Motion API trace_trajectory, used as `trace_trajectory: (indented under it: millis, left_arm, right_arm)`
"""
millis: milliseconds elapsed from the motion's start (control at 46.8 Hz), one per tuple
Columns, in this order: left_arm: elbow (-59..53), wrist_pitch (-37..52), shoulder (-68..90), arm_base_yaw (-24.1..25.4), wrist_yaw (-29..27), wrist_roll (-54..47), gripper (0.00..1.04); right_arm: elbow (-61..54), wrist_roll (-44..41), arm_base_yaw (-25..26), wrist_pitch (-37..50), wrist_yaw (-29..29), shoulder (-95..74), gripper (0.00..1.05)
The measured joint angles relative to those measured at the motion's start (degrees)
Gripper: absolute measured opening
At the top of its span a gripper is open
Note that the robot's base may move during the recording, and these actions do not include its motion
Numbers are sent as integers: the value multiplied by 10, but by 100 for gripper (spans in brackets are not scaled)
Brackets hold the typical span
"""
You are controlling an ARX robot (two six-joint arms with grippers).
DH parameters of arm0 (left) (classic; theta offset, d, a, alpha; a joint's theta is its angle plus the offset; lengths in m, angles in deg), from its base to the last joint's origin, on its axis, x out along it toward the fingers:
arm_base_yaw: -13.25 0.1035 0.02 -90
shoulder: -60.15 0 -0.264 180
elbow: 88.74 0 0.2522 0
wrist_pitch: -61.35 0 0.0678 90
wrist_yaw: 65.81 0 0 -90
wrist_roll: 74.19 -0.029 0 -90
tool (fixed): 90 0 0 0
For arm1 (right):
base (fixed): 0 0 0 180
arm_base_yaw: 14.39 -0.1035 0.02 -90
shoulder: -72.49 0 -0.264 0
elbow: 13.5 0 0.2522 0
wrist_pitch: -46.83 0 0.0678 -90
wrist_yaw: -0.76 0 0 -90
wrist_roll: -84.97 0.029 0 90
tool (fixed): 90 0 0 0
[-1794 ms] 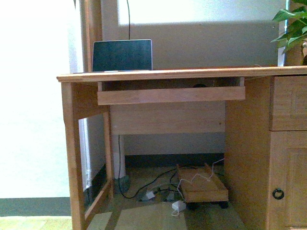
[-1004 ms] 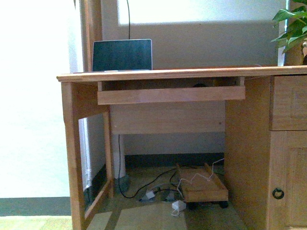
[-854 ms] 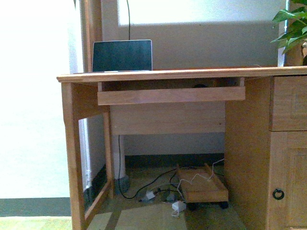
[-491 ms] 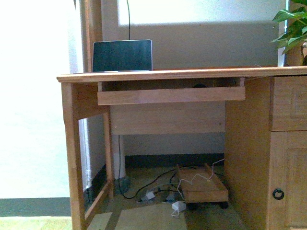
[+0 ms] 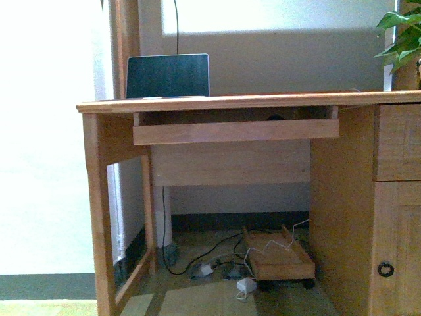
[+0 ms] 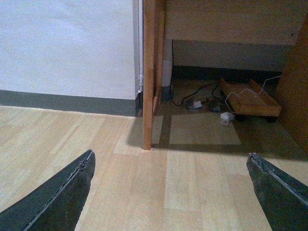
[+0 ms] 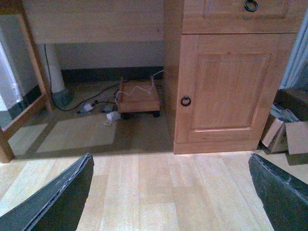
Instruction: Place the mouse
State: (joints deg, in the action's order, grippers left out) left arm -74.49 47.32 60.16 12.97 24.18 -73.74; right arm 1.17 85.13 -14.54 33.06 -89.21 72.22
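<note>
the mouse [image 5: 275,118] is only a small dark bump in the pull-out tray [image 5: 235,130] under the desk top [image 5: 263,101]. the tray's front board hides most of it. a laptop [image 5: 168,76] stands on the desk. wires [image 5: 210,253] lie on the floor. the left gripper [image 6: 169,159] and right gripper [image 7: 171,161] are both spread wide, holding nothing.

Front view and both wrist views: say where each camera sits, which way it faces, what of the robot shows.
Front view: on the body between the arms, facing the desk and laptop; no arm shows.
Left wrist view: on the left wrist, tilted down at floor and desk leg; open left pincer shows.
Right wrist view: on the right wrist, tilted down at floor and cabinet door; open right pincer shows.
Shared: all three show the low wooden stand under the desk.
</note>
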Motion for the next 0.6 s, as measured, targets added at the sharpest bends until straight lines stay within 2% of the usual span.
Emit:
trace_trajectory:
  millis: [598]
  left_arm:
    - [0, 0, 0, 0, 0, 0, 97]
  right_arm:
    - [0, 0, 0, 0, 0, 0, 97]
